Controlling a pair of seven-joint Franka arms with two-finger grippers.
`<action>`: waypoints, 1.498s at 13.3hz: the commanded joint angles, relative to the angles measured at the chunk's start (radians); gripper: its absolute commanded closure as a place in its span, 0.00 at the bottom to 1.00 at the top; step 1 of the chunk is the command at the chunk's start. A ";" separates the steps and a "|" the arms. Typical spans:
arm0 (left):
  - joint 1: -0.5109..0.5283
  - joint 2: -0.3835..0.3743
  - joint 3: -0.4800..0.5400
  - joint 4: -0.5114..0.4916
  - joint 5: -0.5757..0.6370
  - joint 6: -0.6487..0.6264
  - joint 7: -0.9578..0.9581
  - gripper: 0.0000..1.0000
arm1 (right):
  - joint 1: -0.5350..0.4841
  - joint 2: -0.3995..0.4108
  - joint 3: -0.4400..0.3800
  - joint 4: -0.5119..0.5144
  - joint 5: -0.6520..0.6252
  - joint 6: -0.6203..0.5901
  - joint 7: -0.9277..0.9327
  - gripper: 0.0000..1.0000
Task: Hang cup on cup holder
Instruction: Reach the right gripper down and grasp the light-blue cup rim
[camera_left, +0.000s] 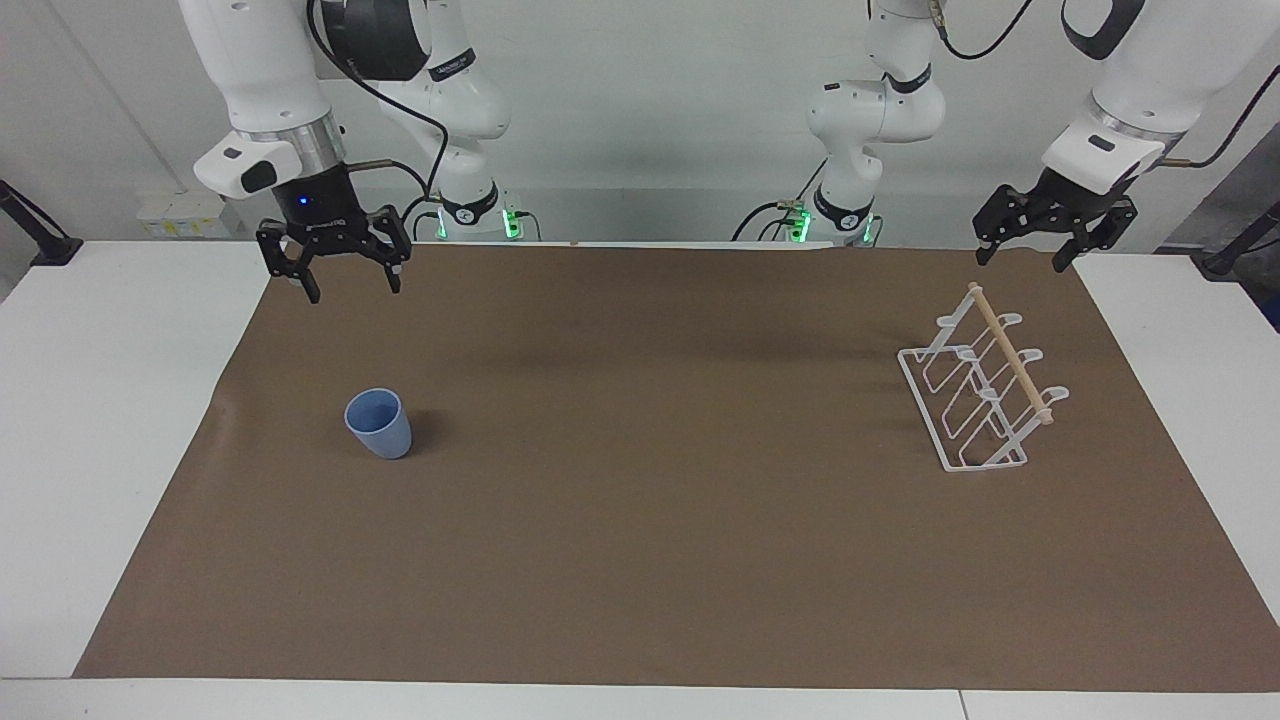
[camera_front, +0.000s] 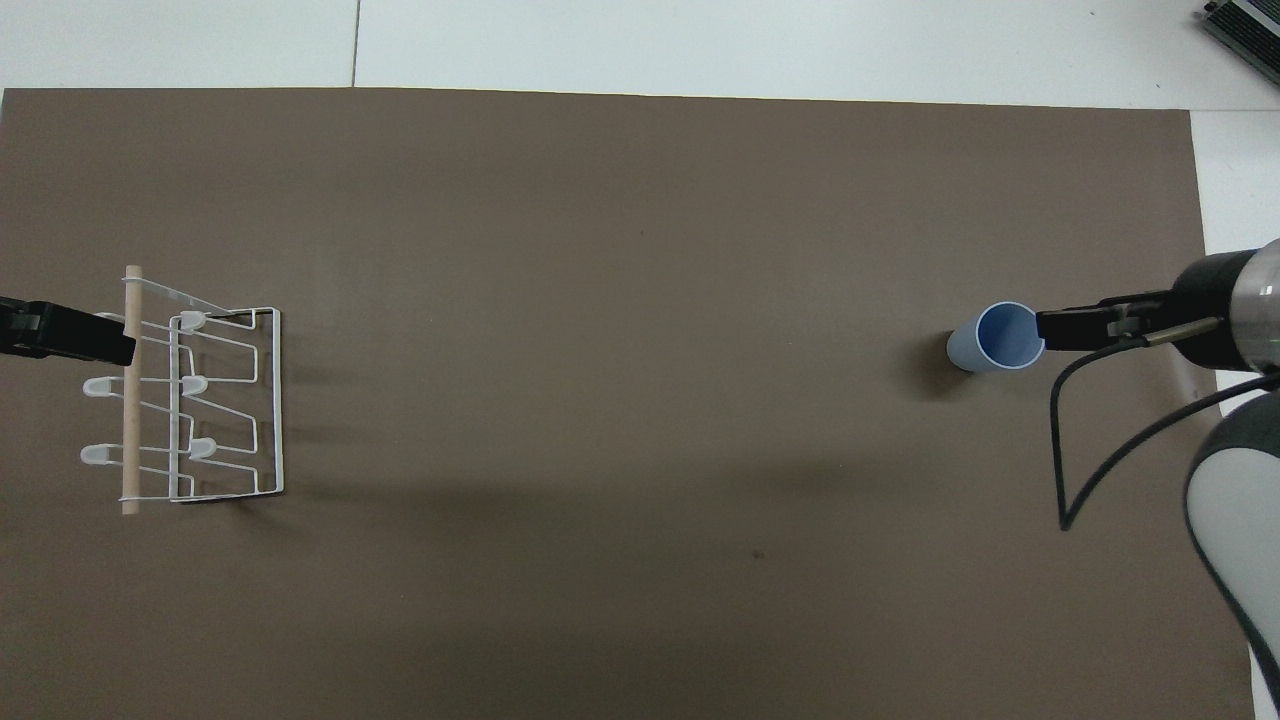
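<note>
Start at the right arm's end of the table. Your right gripper (camera_left: 345, 282) hangs in the air over the brown mat (camera_left: 640, 560), short of the cup (camera_left: 379, 424) and well above it, with its fingers spread and nothing between them. The cup stands upright, mouth up, on the mat toward that same end. In the overhead view the gripper's tip seems to meet the rim, but the facing view shows it well clear of it.

You should expect the cup to be light and fairly stiff, a small handleless tumbler that narrows toward its base. Its matte wall probably gives fair friction, yet the taper may let it slide downward out of a loose pinch. Take hold near the rim, either across the whole mouth or with one finger inside and one outside the wall. Squeeze gently, since a thin wall could flex. Being so light, it will tip easily if a finger nudges it first.

Move on to the left arm's end. The cup holder (camera_left: 975, 395) stands there on the mat, its slanted prongs bare. Your left gripper (camera_left: 1021, 257) waits, fingers spread and empty, in the air above the mat's edge by the holder.
</note>
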 joint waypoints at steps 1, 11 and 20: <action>-0.003 -0.012 0.001 -0.011 0.007 -0.001 -0.006 0.00 | 0.000 -0.017 0.001 -0.124 0.080 0.101 0.065 0.00; -0.007 -0.014 0.001 -0.011 0.007 -0.002 -0.004 0.00 | 0.006 0.219 0.001 -0.145 0.064 0.368 0.001 0.00; -0.012 -0.014 -0.002 -0.011 0.007 -0.001 -0.003 0.00 | -0.006 0.258 -0.002 -0.252 0.027 0.441 -0.085 0.00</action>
